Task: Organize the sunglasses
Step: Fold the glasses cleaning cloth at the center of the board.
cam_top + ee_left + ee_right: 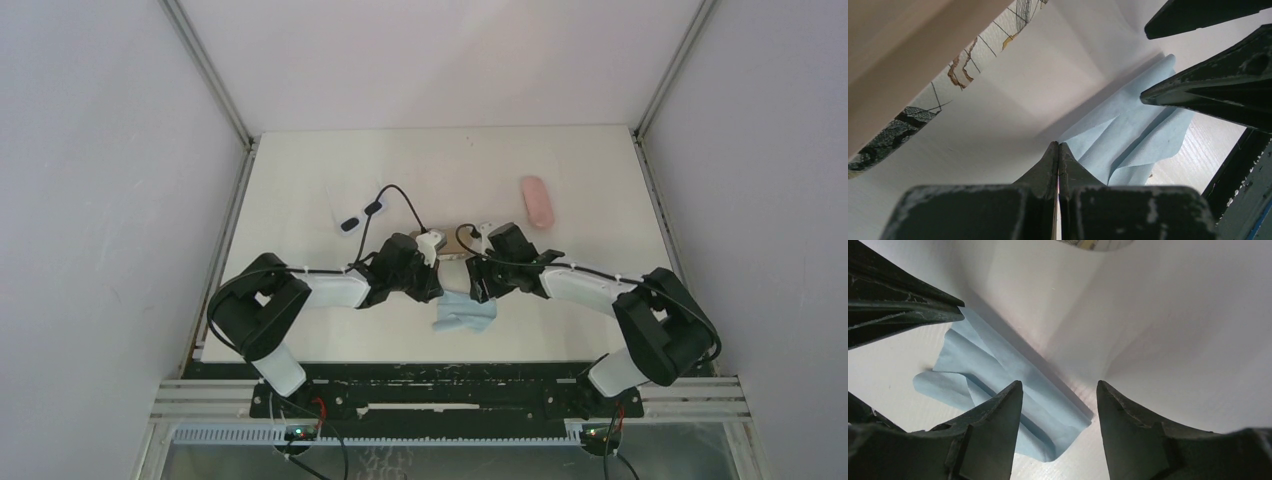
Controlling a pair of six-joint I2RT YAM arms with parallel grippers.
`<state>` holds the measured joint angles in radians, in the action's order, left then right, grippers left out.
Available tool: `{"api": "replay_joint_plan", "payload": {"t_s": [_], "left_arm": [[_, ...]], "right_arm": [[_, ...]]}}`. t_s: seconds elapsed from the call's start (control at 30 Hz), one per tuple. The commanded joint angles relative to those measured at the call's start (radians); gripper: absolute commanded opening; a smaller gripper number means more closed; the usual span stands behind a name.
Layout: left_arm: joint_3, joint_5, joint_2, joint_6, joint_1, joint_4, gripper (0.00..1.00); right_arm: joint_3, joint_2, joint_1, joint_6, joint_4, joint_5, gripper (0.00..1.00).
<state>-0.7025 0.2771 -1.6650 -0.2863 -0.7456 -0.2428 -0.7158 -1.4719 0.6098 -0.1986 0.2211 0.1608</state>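
White table (300, 330), walled on three sides. Left arm (330, 288) and right arm (585, 285) both reach inward and meet at the table's middle, wrists nearly nose to nose. Between them is a box with a black line-drawn print along one side and a tan top. The white tabletop fills most of both wrist views, and from above only a tan sliver of the box shows between the two wrists. Left gripper (1058, 147): fingers pressed tight together, tips at the corner of the light-blue cloth. A thin pale line runs down the seam between them, and I cannot tell what that is. Right gripper (1060, 385): fingers spread apart, nothing between them, hanging over the table and the cloth just across from the left gripper. Light-blue cloth (466, 312) lies crumpled on the table on the near side of the two grippers, a shadow running along one edge. Pink oval case (537, 202) lies flat, far right of centre, apart from the right arm. White-framed sunglasses (352, 218), with dark oval lenses, lie on the table to the far left of the left gripper, clear of both grippers. The black-framed pair cannot be picked out among the dark arms and cables.
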Motion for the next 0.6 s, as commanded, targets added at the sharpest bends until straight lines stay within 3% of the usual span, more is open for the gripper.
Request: {"api": "replay_joint_plan", "payload": {"t_s": [0.0, 0.37, 0.57], "left_arm": [[-0.048, 0.030, -0.004, -0.010, 0.005, -0.012, 0.00], [-0.048, 0.038, -0.002, -0.007, 0.005, -0.010, 0.00], [-0.048, 0.042, -0.005, -0.005, 0.007, -0.010, 0.00]], "right_arm": [[-0.062, -0.033, 0.027, 0.042, -0.040, 0.006, 0.57], [-0.134, -0.137, 0.079, 0.064, -0.022, -0.076, 0.57], [-0.133, -0.146, 0.088, 0.058, -0.005, -0.105, 0.49]]}}
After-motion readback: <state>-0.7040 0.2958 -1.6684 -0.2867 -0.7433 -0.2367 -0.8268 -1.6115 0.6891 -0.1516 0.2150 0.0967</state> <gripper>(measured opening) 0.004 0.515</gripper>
